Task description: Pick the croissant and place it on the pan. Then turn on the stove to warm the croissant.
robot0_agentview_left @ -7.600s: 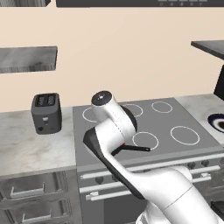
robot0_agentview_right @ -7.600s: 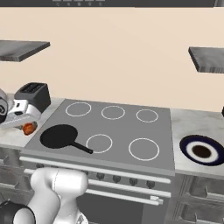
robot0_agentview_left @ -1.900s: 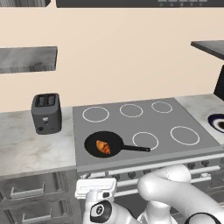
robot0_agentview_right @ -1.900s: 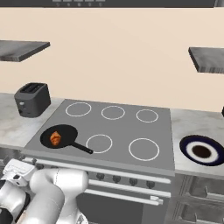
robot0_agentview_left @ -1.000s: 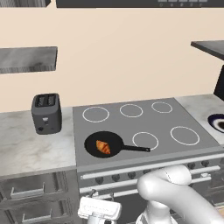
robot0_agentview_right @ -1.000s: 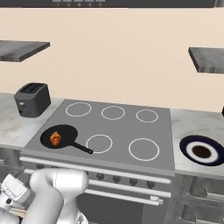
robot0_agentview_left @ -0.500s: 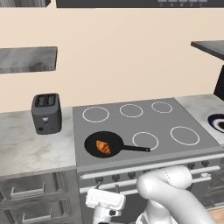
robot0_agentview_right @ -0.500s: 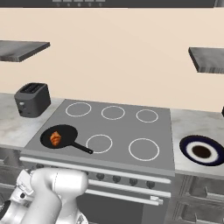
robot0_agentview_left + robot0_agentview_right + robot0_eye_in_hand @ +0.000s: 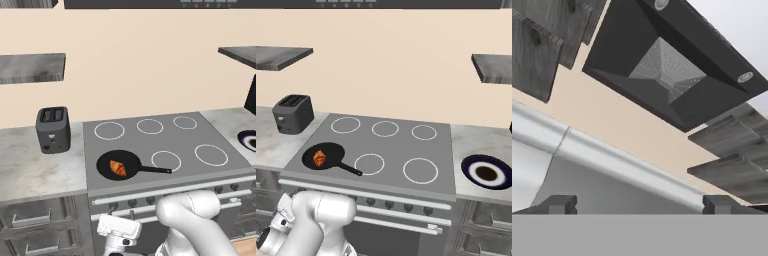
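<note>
Low down, the gripper [image 9: 639,204] sits in front of the stove [image 9: 220,142], jaws wide apart and holding nothing, its fingers visible in the left base view. Hand view looks up past the stove's front edge at a dark hood [image 9: 667,65]. Croissant [image 9: 118,168] lies in the black round pan [image 9: 102,165] on the front-left burner. Grey toaster [image 9: 52,129] stands on the left counter.

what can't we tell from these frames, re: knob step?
- Stove knobs: too small in both base views to read any setting; several sit behind the white arm.
- Gripper: hand view shows its tips wide apart, aimed up past the stove's front edge; which knob it is nearest can't be told.
- Croissant sits in the pan; burner heat: nothing shows it.
</note>
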